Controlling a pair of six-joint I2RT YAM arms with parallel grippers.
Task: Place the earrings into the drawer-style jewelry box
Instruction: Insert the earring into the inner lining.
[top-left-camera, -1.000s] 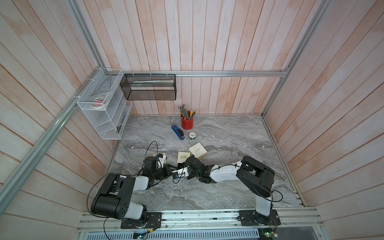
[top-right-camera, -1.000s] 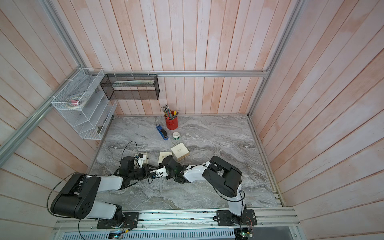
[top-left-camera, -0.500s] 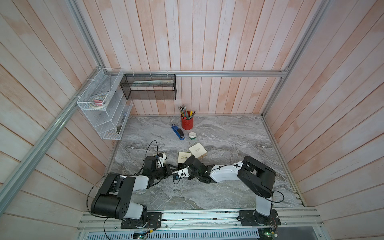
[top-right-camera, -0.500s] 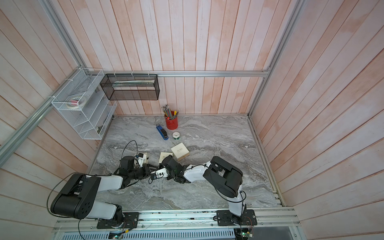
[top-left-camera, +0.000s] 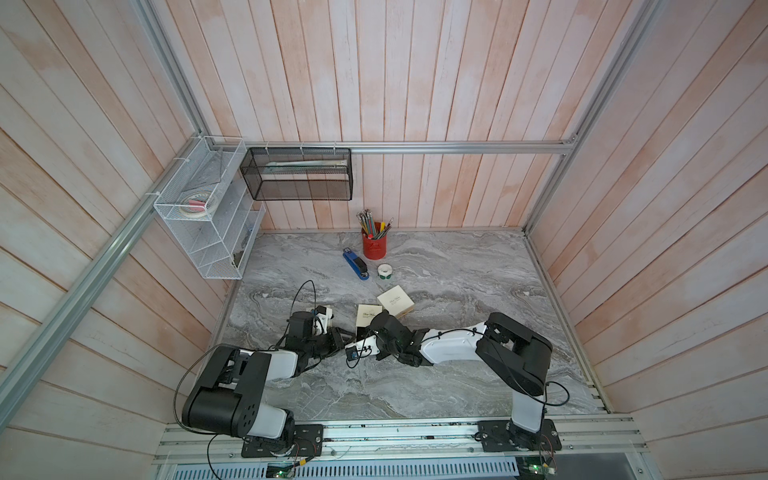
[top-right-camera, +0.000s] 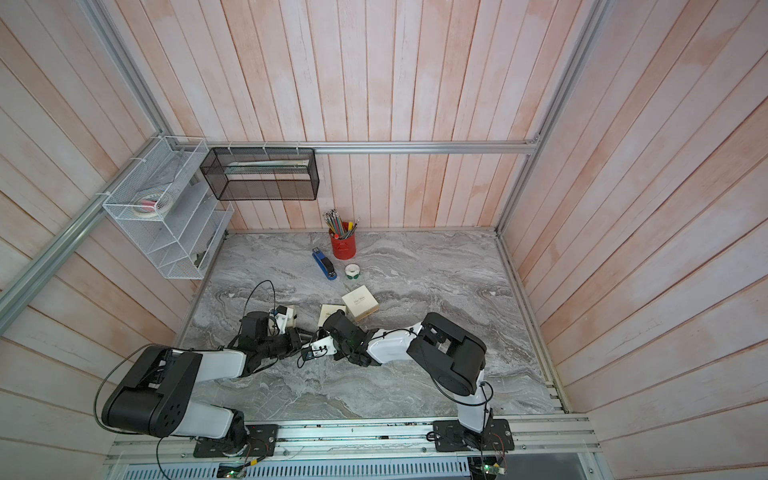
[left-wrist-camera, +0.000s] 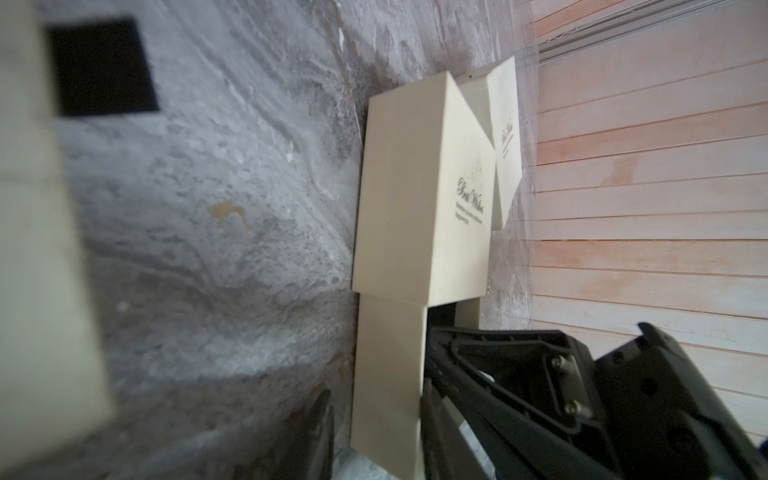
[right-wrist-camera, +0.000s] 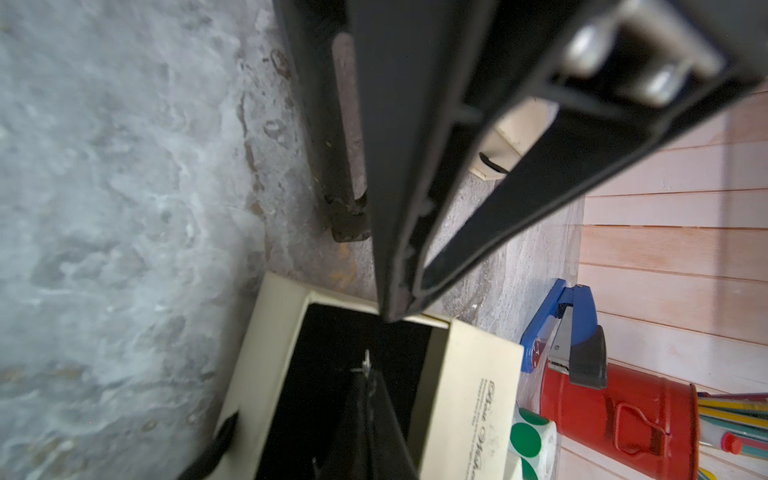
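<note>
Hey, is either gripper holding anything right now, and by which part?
The left gripper seems to pinch the open drawer by its side wall, one finger inside, one outside. The right gripper is shut over the drawer, a small silver earring visible at its fingertips.

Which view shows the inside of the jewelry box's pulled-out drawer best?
The right wrist view: it looks straight into the drawer and shows its black lining. The left wrist view shows only its cream outer side. In both top views the right arm covers most of it.

Overhead stereo pair; close, low wrist views
</note>
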